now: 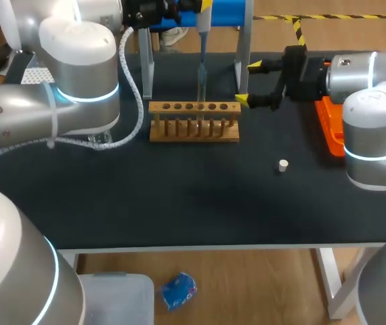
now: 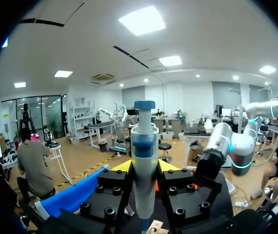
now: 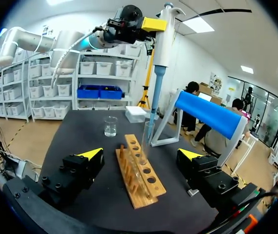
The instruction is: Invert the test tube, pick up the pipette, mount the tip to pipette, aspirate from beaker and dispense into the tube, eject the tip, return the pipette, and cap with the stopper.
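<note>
The left claw (image 2: 144,166) is gripping the pipette (image 2: 144,141) upright above the rack (image 1: 194,130) by the desk's (image 1: 179,203) far edge, seemingly dispensing; the right claw (image 3: 141,153) is hanging released

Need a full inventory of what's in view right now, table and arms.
rack: 1, wooden, back middle
pipette: 1, white and blue, held upright above rack
test tube: 1, clear, in rack under pipette tip
beaker: 1, clear, past rack's far end
stopper: 1, white, lying right of rack
stand: 1, blue bar on grey legs, behind rack
box: 1, orange, right edge, partly hidden
table: 1, black
left gripper: 1, yellow tips, shut on pipette
right gripper: 1, yellow tips, open, right of rack
</note>
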Robot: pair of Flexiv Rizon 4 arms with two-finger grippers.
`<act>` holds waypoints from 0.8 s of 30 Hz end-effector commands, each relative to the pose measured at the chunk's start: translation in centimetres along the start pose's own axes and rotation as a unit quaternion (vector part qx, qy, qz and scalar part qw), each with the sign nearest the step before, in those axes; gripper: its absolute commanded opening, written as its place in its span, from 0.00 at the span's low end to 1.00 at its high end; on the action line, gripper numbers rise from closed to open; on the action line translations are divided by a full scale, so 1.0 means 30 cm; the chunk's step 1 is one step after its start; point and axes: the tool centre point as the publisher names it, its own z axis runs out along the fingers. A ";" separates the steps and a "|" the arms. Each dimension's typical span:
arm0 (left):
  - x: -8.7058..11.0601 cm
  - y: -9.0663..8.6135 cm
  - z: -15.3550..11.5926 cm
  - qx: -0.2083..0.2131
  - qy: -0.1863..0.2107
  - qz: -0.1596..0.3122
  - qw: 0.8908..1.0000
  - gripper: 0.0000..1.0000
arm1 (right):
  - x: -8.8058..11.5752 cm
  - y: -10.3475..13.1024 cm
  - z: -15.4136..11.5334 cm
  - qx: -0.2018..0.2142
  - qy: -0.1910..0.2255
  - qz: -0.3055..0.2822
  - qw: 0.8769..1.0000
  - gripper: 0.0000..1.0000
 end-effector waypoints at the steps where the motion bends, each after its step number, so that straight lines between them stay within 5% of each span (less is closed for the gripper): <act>1: 0.000 -0.022 -0.003 -0.008 0.000 0.002 1.000 0.00 | 0.000 -0.002 0.001 0.000 0.000 0.000 1.000 1.00; 24: 0.030 -0.115 0.002 -0.009 -0.002 0.020 1.000 0.00 | 0.000 -0.002 0.001 0.000 0.000 0.000 1.000 1.00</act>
